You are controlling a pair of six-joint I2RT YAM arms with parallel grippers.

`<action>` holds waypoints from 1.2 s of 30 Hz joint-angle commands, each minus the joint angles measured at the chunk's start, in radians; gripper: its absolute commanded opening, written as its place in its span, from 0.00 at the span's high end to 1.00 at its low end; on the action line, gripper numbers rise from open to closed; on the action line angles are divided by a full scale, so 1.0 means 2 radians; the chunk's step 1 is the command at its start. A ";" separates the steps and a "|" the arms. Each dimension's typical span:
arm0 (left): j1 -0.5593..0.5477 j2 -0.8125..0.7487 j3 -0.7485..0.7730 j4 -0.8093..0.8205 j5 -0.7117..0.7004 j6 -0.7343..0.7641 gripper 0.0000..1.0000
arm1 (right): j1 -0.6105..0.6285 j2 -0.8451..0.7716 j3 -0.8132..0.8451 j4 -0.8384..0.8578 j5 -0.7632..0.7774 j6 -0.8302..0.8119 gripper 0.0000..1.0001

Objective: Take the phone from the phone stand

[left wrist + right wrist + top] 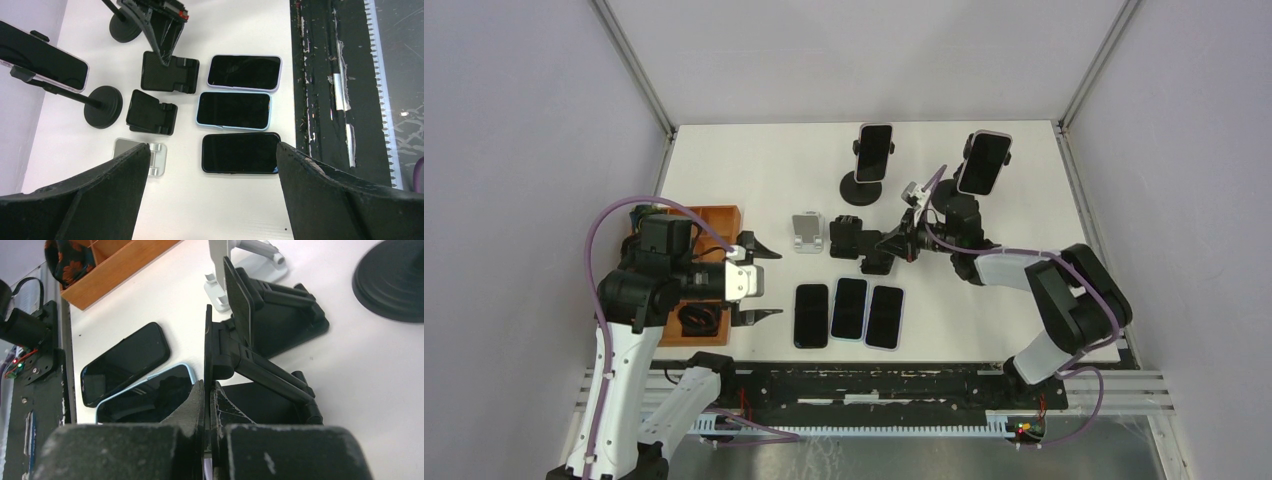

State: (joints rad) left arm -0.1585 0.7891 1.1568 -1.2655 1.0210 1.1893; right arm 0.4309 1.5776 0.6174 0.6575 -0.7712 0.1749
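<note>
Three phones lie flat in a row near the front: a black one (812, 315) (241, 152), a light-blue one (848, 308) (234, 110) and a lilac one (884, 317) (245, 72). Two more phones (874, 151) (984, 163) stand clamped on tall round-based stands at the back. My right gripper (892, 243) (207, 385) is shut on the thin back plate of a small black folding stand (876, 260) (220, 357), which is empty. My left gripper (759, 285) (212, 146) is open and empty, hovering left of the black phone.
A second black folding stand (844, 236) (151, 113) and a silver stand (805, 232) (150, 155) sit behind the flat phones. An orange wooden tray (714, 222) stands at the left edge. A black rail (874, 385) runs along the table's front.
</note>
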 commanded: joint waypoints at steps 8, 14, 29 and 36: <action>0.000 0.002 0.024 -0.003 0.002 -0.018 0.00 | -0.030 0.069 0.081 0.001 -0.064 -0.102 1.00; 0.000 0.010 0.031 -0.010 0.027 -0.022 0.00 | -0.037 0.099 0.125 -0.067 -0.082 -0.173 1.00; 0.000 0.026 0.038 -0.020 0.024 -0.001 0.00 | -0.059 0.108 0.129 -0.100 -0.074 -0.199 0.58; 0.000 0.025 0.034 -0.020 0.025 0.002 0.00 | -0.059 0.062 0.123 -0.148 -0.010 -0.216 0.44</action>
State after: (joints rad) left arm -0.1585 0.8417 1.2072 -1.2999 1.0458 1.1900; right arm 0.3138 1.7817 0.8562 0.4053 -0.8680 -0.2123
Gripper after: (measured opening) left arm 0.996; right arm 0.540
